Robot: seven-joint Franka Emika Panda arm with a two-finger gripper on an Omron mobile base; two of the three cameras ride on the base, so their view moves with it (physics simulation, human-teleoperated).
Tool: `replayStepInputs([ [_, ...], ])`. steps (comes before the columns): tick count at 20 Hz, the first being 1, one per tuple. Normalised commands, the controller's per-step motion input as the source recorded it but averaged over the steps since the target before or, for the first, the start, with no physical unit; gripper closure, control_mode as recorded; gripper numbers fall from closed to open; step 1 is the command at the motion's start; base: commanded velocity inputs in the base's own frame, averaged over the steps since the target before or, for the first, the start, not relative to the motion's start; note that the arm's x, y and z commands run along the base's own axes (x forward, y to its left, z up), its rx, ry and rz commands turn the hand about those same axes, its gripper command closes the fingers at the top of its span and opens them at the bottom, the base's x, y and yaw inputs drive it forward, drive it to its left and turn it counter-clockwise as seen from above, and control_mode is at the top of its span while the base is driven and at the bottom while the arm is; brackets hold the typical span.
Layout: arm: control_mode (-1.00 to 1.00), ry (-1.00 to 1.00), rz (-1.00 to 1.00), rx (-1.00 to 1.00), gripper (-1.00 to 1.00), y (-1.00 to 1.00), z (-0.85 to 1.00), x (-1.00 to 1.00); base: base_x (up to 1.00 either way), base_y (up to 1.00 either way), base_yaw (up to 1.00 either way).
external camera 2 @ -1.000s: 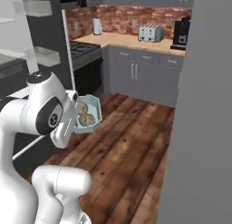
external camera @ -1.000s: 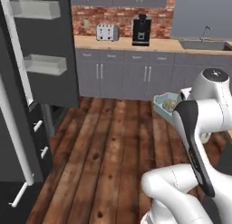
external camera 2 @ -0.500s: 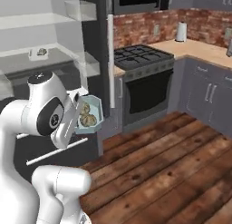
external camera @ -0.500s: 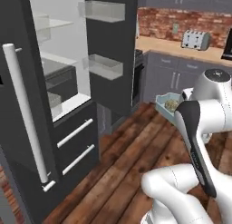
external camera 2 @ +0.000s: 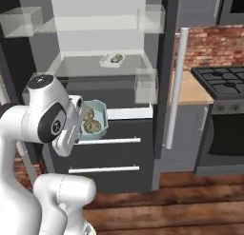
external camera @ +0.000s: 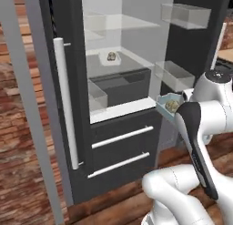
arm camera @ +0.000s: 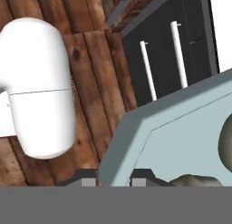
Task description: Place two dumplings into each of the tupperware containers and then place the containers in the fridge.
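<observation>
jaws: pinching rim of light blue tub point(arm camera: 181, 141) | dumplings point(external camera 2: 90, 122) inside, 2 o'clock of jaws in hand view | grey-white tub point(external camera 2: 112, 60) on glass shelf point(external camera: 132, 64) of open fridge point(external camera: 68, 46)

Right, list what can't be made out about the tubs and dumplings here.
- Blue tub, left base view: mostly hidden behind the arm.
- Its dumplings, hand view: cut off by the frame edge.
- Pale tub on the fridge shelf: too small to count its dumplings.
- Fingers, hand view: tips only.
</observation>
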Motion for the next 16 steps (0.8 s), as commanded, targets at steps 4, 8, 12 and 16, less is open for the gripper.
replayStepInputs([
  [4, 1.0, 0.0, 0.0, 0.0, 1.0, 0.0, 0.0, 0.0, 0.84, -0.67, 0.58],
  [8, 1.0, 0.0, 0.0, 0.0, 1.0, 0.0, 0.0, 0.0, 0.66, -0.61, 0.26],
  [12, 1.0, 0.0, 0.0, 0.0, 1.0, 0.0, 0.0, 0.0, 0.36, 0.05, 0.05],
  [16, 1.0, 0.0, 0.0, 0.0, 1.0, 0.0, 0.0, 0.0, 0.24, 0.28, 0.11],
])
